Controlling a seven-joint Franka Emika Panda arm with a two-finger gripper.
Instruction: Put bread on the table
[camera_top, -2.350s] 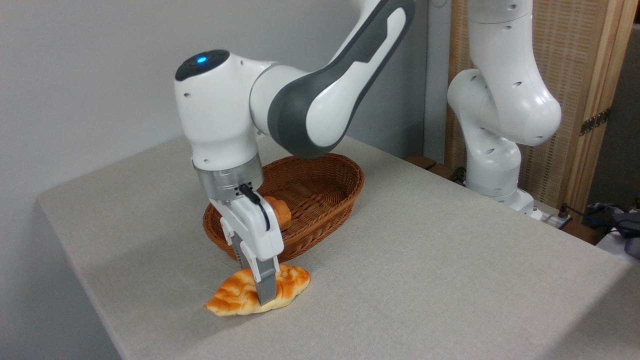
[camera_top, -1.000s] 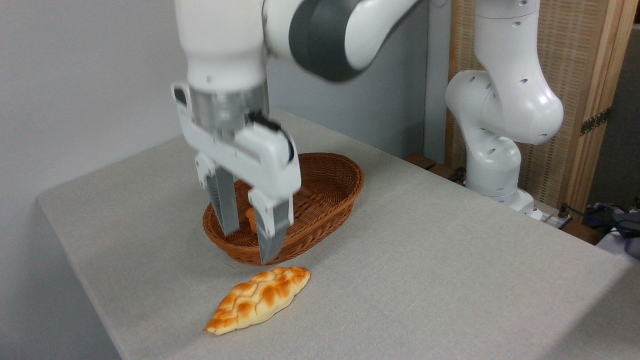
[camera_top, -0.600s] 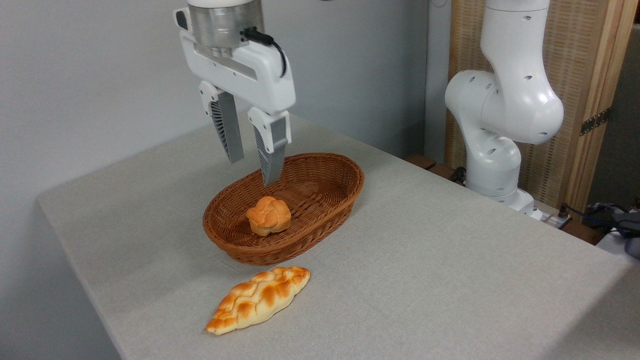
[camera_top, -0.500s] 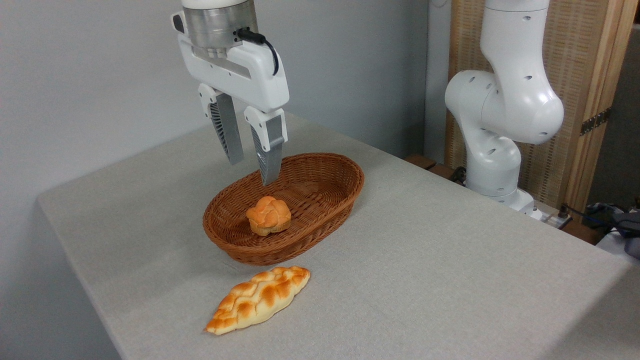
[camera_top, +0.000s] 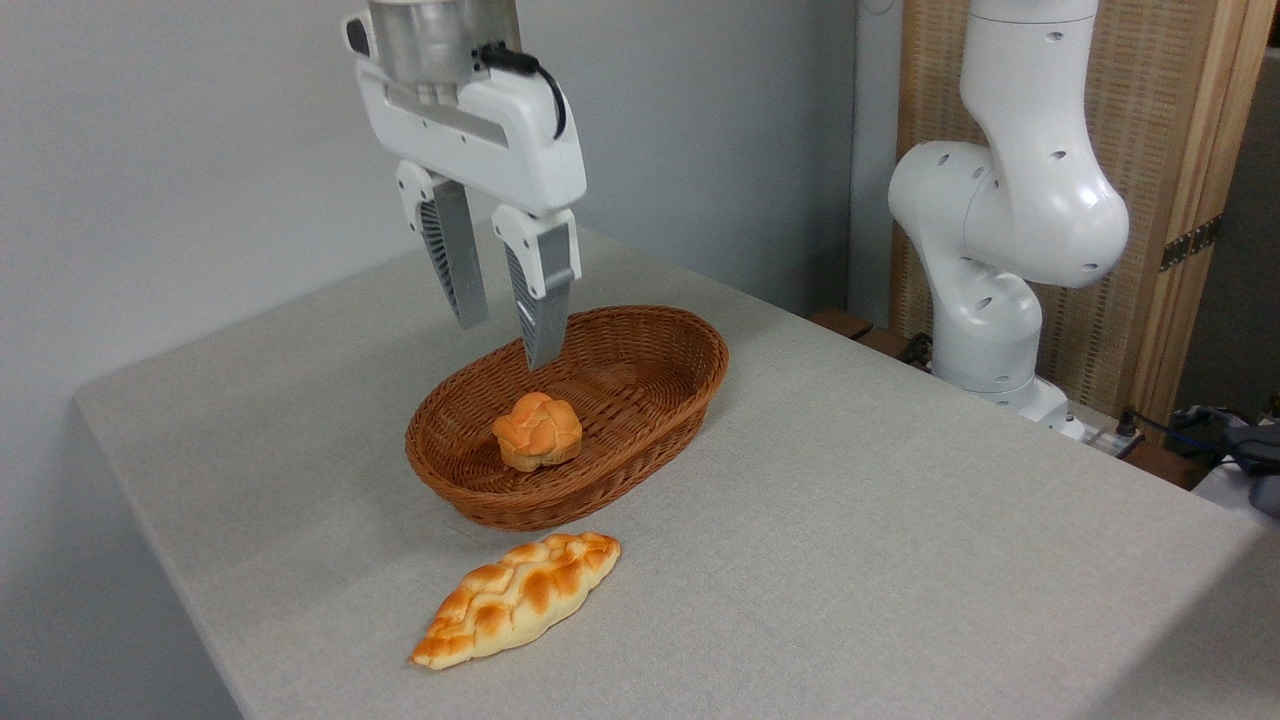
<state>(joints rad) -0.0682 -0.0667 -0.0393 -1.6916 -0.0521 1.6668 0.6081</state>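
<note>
The wicker basket (camera_top: 640, 420) sits on the table (camera_top: 900, 520) and serves as the landmark here. The bread (camera_top: 517, 598), a braided loaf with pointed ends, lies flat on the table's cloth just in front of the basket's near rim, close to it but not touching, its long axis running diagonally from lower left to upper right. Nothing holds it.

The gripper (camera_top: 505, 340) hangs above the basket's far left rim, well clear of the bread and of everything else. Its 2 fingers (camera_top: 543, 300) point almost straight down, spread apart with an empty gap between them, so the jaws are released and carry nothing. The white gripper body sits above the fingers, tilted a little so its right end is lower in the picture, and a black cable curls from the metal wrist flange onto it. The wrist runs up out of the top edge of the view, so the upper links are cut off.

Inside the basket, toward its near left part, rests a small round knotted bun (camera_top: 537, 430), below the fingertips and apart from them.

To the right of the basket, beyond the table's far edge, the arm's white base column (camera_top: 1000, 250) stands upright in front of a wooden slatted screen (camera_top: 1150, 150).
</note>
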